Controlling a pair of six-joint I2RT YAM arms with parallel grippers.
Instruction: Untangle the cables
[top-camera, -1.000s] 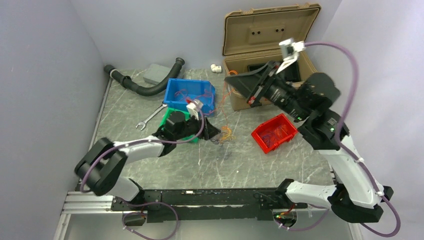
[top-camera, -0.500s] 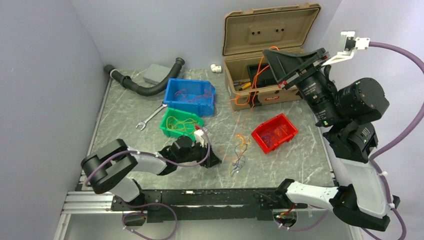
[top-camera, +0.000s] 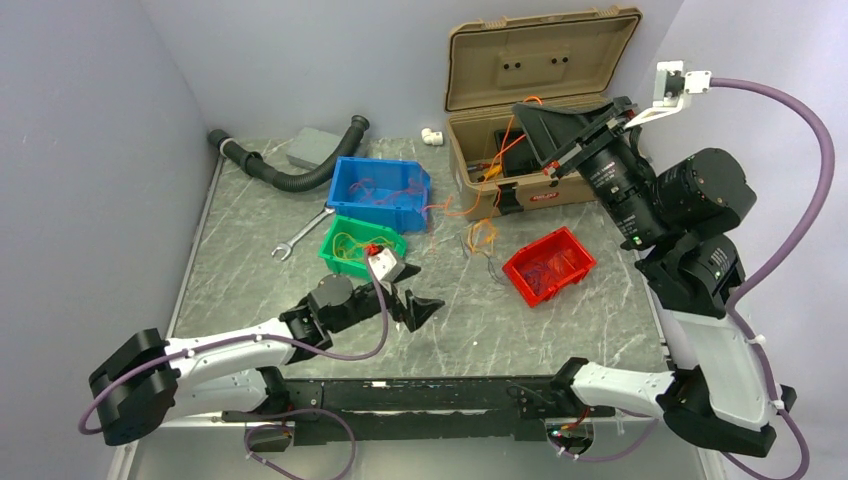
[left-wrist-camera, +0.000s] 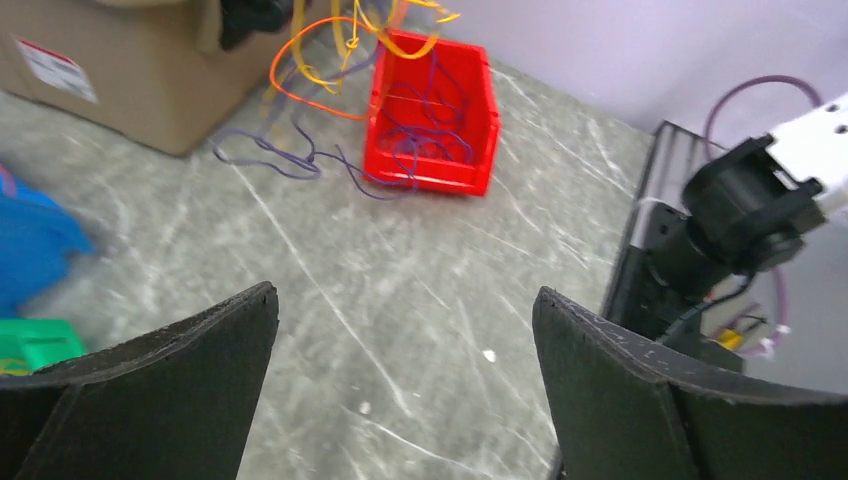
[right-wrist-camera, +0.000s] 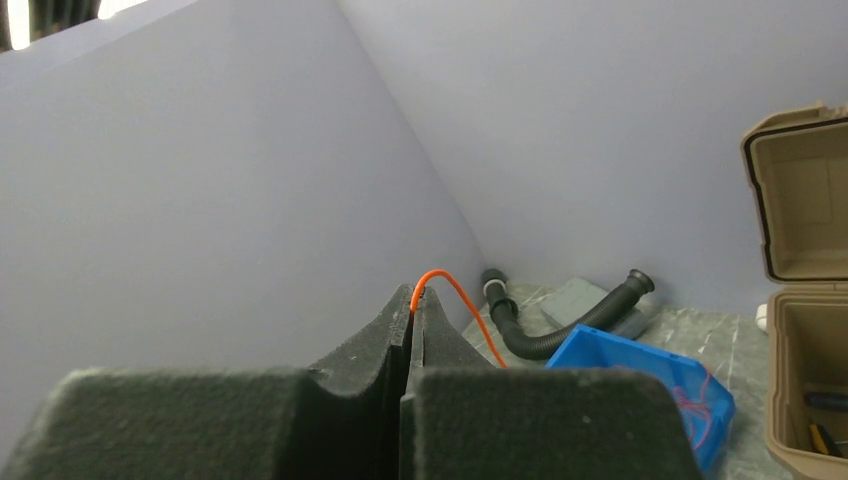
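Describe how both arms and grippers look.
The left arm and right arm have white shells, black joints and thick purple cables looping alongside. The left gripper and right gripper each carry two black, wedge-shaped fingers with matte, foam-like faces.

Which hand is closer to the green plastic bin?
Left. The left hand is open close to the green plastic bin's near side; the right hand is up over the open tan case, pinching an orange cable.
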